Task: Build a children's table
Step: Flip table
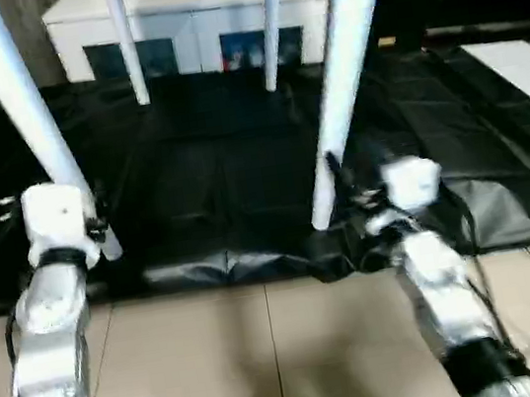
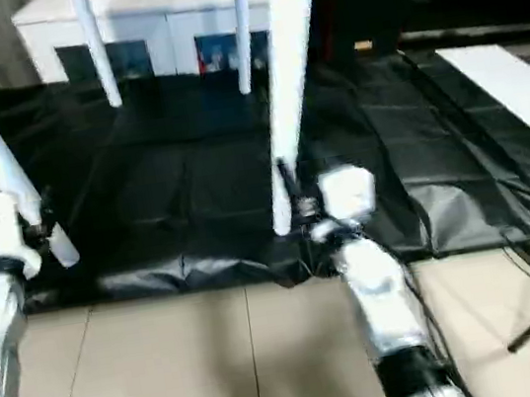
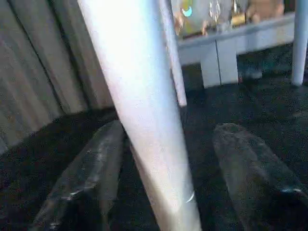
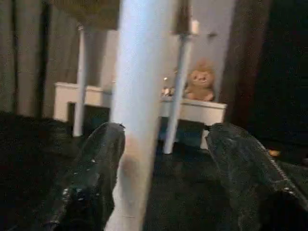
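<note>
All four legs are standing on the black floor sheet (image 1: 223, 185), so the children's table looks upright now, with the underside of its top showing at the upper edge of the right wrist view. Judging by that, the build seems close to finished: the legs appear seated, and what is left is probably letting go and backing off.

The near left leg (image 1: 28, 114) runs down past the left hand (image 3: 163, 192). Its two dark fingers (image 3: 86, 178) stand wide, one on each side of the tube, apart from it on at least one side. No real grip there.

Same story on the other side: the near right leg (image 1: 342, 77) drops between the fingers (image 4: 94, 178) of the right hand (image 4: 163, 183), spread wide, one finger just beside the tube, the other well clear.

The two far legs (image 1: 128, 49) stand just in front of the white cabinet (image 1: 189, 20) at the back wall.

Around that cabinet: grey curtains off to its left, a soft toy (image 4: 199, 82) sitting on top, pale tiled floor (image 1: 269, 358) on the robot's side of the sheet, and a white board (image 1: 525, 70) lying to the right.
</note>
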### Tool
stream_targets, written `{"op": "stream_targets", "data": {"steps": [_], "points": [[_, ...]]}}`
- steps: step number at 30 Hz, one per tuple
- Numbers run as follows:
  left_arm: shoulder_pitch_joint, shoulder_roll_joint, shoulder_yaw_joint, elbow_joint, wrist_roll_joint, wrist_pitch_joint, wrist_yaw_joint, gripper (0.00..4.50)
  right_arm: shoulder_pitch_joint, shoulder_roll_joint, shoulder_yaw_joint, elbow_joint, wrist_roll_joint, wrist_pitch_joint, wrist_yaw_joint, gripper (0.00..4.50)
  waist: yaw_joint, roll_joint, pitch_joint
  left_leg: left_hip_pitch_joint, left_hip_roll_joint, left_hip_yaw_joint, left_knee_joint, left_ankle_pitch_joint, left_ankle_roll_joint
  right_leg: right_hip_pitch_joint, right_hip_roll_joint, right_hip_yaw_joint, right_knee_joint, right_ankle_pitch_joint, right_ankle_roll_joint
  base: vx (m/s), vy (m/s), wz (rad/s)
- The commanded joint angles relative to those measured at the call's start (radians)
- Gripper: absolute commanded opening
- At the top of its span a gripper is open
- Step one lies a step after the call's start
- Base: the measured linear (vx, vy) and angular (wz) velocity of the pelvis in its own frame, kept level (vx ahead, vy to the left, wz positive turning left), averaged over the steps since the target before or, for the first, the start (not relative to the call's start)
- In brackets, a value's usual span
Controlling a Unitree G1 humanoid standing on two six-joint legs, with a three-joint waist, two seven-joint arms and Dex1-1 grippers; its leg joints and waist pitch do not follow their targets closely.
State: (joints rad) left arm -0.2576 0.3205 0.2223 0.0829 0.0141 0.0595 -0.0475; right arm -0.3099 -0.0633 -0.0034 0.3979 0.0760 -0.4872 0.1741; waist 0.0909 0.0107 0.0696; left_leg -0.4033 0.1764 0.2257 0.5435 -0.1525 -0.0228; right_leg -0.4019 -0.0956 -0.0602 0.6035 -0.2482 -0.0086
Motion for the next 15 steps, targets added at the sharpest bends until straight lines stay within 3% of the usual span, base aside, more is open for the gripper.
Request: {"op": "stream_targets", "data": {"steps": [1, 2, 3, 4, 5, 6, 7, 8, 9, 10, 11, 12, 13, 14, 15], "points": [[0.048, -0.026, 0.015, -0.085, -0.020, -0.012, 0.016, 3.36, 0.031, -0.009, -0.005, -0.078, 0.010, 0.038, -0.007, 3.22, 0.021, 0.021, -0.058, -0.002, 0.057, 0.017, -0.188, -0.820, -0.134, 0.065, 0.021, -0.002, 0.045, -0.396, -0.057, -0.060, -0.077, 0.21], [0.098, -0.052, 0.026, -0.155, -0.022, -0.023, 0.038, 3.36, 0.078, -0.011, 0.005, -0.152, 0.026, 0.065, 0.008, 3.22, -0.002, -0.038, -0.030, 0.215, -0.002, -0.026, 0.172, -0.511, -0.076, -0.164, -0.149, 0.038, -0.274, -0.912, -0.018, 0.000, 0.000, 0.00], [0.105, -0.056, 0.028, -0.165, -0.020, -0.023, 0.045, 3.36, 0.084, -0.011, 0.006, -0.161, 0.028, 0.068, 0.010, 3.22, -0.012, -0.026, -0.013, 0.173, -0.010, -0.073, 0.194, -0.356, -0.040, -0.120, -0.191, 0.072, -0.278, -0.989, -0.026, 0.000, 0.000, 0.00], [0.142, -0.082, 0.036, -0.209, -0.068, -0.043, 0.032, 3.36, 0.121, -0.015, 0.017, -0.215, 0.048, 0.091, 0.027, 3.22, -0.001, -0.011, -0.025, 0.039, -0.023, -0.129, 0.112, -0.214, -0.026, 0.062, -0.167, 0.042, -0.168, -0.866, -0.013, 0.059, 0.038, -0.41], [0.178, -0.103, 0.040, -0.252, -0.109, -0.051, 0.020, 3.36, 0.156, -0.020, 0.029, -0.268, 0.071, 0.121, 0.045, 3.22, 0.005, 0.008, -0.026, 0.077, 0.006, -0.128, 0.056, -0.341, -0.047, 0.053, -0.134, 0.002, -0.161, -0.775, -0.006, -0.033, 0.024, -0.19], [0.219, -0.123, 0.043, -0.293, -0.145, -0.047, 0.011, 3.36, 0.194, -0.029, 0.045, -0.322, 0.100, 0.159, 0.068, 3.22, -0.022, 0.031, -0.014, 0.121, 0.042, -0.135, -0.023, -0.739, -0.054, 0.011, -0.014, -0.067, -0.129, -0.440, 0.002, -0.033, 0.024, -0.19], [0.256, -0.140, 0.039, -0.329, -0.176, -0.036, 0.000, 3.36, 0.228, -0.039, 0.059, -0.366, 0.125, 0.203, 0.089, 3.22, -0.031, 0.058, -0.028, 0.113, 0.071, -0.149, -0.072, -0.897, -0.043, 0.037, 0.011, -0.073, -0.083, -0.259, -0.016, -0.196, 0.005, 0.11], [0.295, -0.148, 0.019, -0.362, -0.184, -0.010, -0.011, 3.36, 0.256, -0.051, 0.069, -0.397, 0.140, 0.249, 0.103, 3.22, 0.002, 0.067, -0.013, 0.014, 0.105, -0.129, -0.156, -1.116, -0.002, 0.105, -0.003, -0.052, 0.085, 0.089, -0.057, -0.151, 0.002, 0.01], [0.325, -0.155, -0.013, -0.391, -0.183, 0.027, -0.019, 3.36, 0.277, -0.058, 0.070, -0.417, 0.145, 0.296, 0.103, 3.22, 0.013, 0.060, -0.009, 0.005, 0.106, -0.121, -0.170, -1.146, -0.005, 0.113, -0.003, -0.042, 0.113, 0.028, -0.042, -0.151, 0.002, 0.01], [0.333, -0.158, -0.025, -0.400, -0.182, 0.041, -0.020, 3.36, 0.282, -0.060, 0.069, -0.421, 0.144, 0.310, 0.100, 3.22, 0.047, 0.045, -0.016, -0.003, 0.088, -0.096, -0.156, -1.049, -0.034, 0.133, -0.007, 0.023, 0.148, -0.257, 0.001, -0.065, -0.067, 0.00], [0.347, -0.174, -0.053, -0.421, -0.154, 0.084, -0.003, 3.36, 0.295, -0.061, 0.059, -0.437, 0.147, 0.362, 0.088, 3.22, 0.042, -0.005, -0.037, 0.043, 0.065, -0.090, -0.094, -0.870, -0.041, 0.107, -0.027, 0.066, 0.094, -0.501, 0.043, -0.053, -0.125, 0.00], [0.338, -0.194, -0.054, -0.426, -0.125, 0.124, 0.031, 3.36, 0.292, -0.057, 0.043, -0.447, 0.138, 0.403, 0.065, 3.22, 0.031, -0.040, -0.029, 0.098, -0.007, -0.110, 0.131, -0.272, -0.019, -0.007, -0.133, 0.134, -0.148, -1.079, 0.028, -0.053, -0.125, 0.00], [0.331, -0.199, -0.051, -0.422, -0.111, 0.124, 0.044, 3.36, 0.287, -0.056, 0.037, -0.448, 0.131, 0.414, 0.055, 3.22, 0.042, -0.024, -0.040, 0.060, 0.002, -0.123, 0.109, -0.161, -0.007, 0.039, -0.138, 0.142, -0.131, -0.975, 0.007, -0.060, -0.106, -0.02], [0.331, -0.199, -0.051, -0.422, -0.111, 0.124, 0.044, 3.36, 0.287, -0.056, 0.037, -0.448, 0.131, 0.414, 0.055, 3.22, 0.053, -0.020, -0.039, 0.050, 0.016, -0.123, 0.071, -0.134, -0.018, 0.050, -0.121, 0.128, -0.116, -0.859, -0.007, -0.056, -0.061, 0.06], [0.325, -0.199, -0.052, -0.420, -0.107, 0.139, 0.050, 3.36, 0.281, -0.054, 0.033, -0.451, 0.129, 0.427, 0.043, 3.22, 0.057, -0.017, -0.046, 0.055, 0.032, -0.115, 0.009, -0.184, -0.045, 0.038, -0.051, 0.089, -0.071, -0.577, -0.024, -0.056, -0.061, 0.06]]}}
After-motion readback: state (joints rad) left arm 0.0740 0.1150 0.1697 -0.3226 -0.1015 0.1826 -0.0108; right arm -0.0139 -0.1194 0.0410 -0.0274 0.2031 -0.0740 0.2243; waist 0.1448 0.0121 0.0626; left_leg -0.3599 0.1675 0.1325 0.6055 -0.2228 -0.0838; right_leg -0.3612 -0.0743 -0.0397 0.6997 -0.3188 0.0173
